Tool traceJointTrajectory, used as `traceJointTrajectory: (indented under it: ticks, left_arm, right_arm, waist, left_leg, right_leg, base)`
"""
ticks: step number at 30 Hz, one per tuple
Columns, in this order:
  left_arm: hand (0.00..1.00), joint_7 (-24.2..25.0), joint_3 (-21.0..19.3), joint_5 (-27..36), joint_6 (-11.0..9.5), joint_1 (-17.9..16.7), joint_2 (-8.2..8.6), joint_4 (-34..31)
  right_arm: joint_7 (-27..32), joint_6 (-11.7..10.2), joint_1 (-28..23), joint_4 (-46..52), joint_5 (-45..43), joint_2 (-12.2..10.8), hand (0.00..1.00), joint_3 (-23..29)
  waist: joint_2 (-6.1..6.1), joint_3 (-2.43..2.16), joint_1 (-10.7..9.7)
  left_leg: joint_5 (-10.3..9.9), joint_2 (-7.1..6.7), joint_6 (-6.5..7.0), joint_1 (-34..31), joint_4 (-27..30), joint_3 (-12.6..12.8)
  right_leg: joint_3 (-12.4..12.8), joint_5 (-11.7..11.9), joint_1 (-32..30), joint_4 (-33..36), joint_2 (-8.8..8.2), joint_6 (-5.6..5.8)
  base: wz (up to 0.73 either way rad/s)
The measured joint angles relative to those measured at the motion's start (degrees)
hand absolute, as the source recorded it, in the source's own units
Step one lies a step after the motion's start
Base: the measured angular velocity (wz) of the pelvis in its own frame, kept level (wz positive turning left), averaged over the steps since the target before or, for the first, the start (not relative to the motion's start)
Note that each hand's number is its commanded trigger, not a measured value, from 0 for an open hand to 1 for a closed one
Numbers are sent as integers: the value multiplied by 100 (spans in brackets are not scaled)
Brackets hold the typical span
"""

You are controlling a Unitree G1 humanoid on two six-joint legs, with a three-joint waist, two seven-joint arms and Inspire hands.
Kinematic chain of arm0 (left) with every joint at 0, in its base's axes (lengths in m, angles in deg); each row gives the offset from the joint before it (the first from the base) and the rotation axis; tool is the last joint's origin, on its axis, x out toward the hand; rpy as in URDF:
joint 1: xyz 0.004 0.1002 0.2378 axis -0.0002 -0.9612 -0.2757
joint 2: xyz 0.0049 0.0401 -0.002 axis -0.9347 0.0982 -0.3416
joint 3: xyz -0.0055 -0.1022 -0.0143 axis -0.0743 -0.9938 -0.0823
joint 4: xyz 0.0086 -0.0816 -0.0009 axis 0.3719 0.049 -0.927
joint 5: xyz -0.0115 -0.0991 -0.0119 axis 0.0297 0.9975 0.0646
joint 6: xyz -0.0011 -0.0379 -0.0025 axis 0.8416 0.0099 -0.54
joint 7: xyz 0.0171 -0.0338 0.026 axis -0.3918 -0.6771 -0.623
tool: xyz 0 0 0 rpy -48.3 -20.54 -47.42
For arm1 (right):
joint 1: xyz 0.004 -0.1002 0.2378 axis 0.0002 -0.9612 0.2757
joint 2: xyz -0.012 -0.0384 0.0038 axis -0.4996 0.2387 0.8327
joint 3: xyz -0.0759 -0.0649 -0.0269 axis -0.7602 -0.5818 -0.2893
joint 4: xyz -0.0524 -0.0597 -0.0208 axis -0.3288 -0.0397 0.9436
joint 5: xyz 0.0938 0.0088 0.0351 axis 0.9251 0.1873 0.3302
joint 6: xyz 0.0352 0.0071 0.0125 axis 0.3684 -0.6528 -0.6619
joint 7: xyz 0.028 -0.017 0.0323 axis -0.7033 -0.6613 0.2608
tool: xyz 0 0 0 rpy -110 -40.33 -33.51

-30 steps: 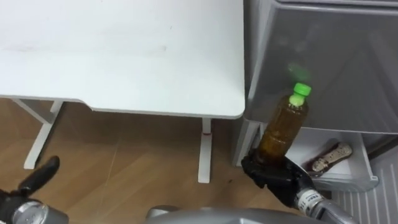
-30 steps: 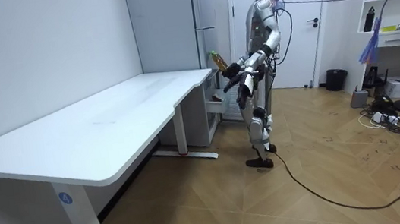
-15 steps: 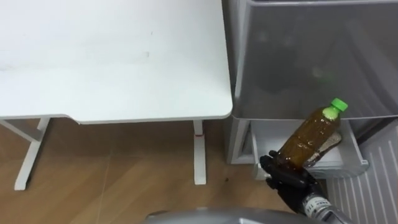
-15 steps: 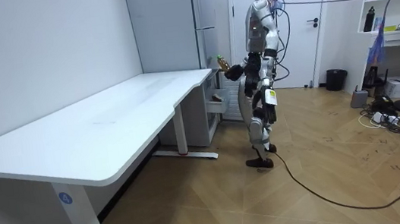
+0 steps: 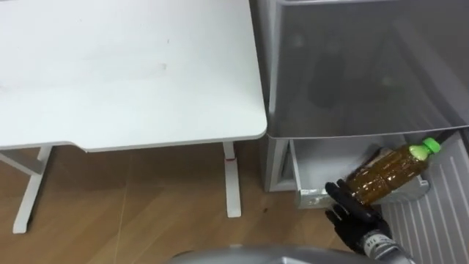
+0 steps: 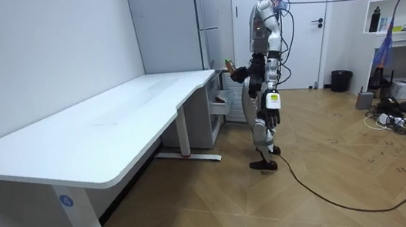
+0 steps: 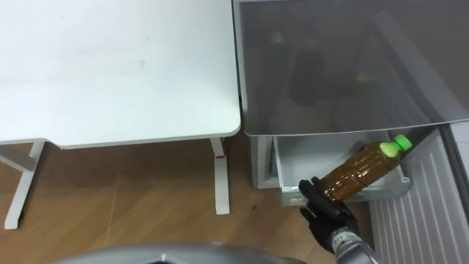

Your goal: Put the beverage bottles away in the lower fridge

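An amber drink bottle (image 5: pixel 385 178) with a green cap (image 5: pixel 432 145) lies tilted almost flat, cap toward the right. It is over the open white drawer (image 5: pixel 316 158) at the bottom of the grey fridge (image 5: pixel 352 66). My right hand (image 5: pixel 355 216) is shut on the bottle's base, coming in from the lower right. The right eye view shows the same bottle (image 7: pixel 363 174) and hand (image 7: pixel 326 209). In the room view I stand facing the fridge (image 6: pixel 176 24), the bottle (image 6: pixel 230 65) held out to it. My left hand (image 6: pixel 269 101) hangs by my hip.
A white desk (image 5: pixel 124 66) stands directly left of the fridge, its leg (image 5: pixel 232 180) close to the drawer. A ribbed white panel (image 5: pixel 429 227) lies at the lower right beside the drawer. Wooden floor (image 5: pixel 132 205) is open under the desk's edge.
The bottle has gone from upright to almost flat and come down to the open drawer. The view has shifted right, and the left hand has left the eye view.
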Motion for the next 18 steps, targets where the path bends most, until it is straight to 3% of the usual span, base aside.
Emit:
traceJointTrajectory:
  ticks: [5,10,14,18]
  left_arm:
    - [0,284,105,-877,45,145,20,-235]
    - [0,479,105,-884,107,164,11,-381]
    - [0,617,102,-879,203,434,8,-389]
    - [0,807,113,-883,301,706,-63,-375]
  right_arm:
    - [81,-124,412,-227,665,-3,100,13]
    - [24,-167,877,-801,1119,4,100,24]
    - [16,-133,1477,-1453,1261,16,100,253]
    - [18,-108,2114,-1974,1327,42,100,469]
  waist:
    - [-21,-1,1]
    - [-64,45,-12]
    - [-52,57,-18]
    - [-8,104,-101]
  left_leg:
    - [1,-7,0,-226,68,-62]
    - [2,-26,0,-322,129,-113]
    - [4,-30,3,-761,276,-165]
    - [21,-48,25,-1091,385,-256]
  right_leg:
    - [-62,-3,-172,5,3,-4]
    - [-206,-2,-204,-19,-23,-4]
    - [-297,-2,-591,109,-41,-6]
    - [-364,4,-841,211,-58,-12]
  base:
    - [5]
    - [12]
    - [15]
    - [12]
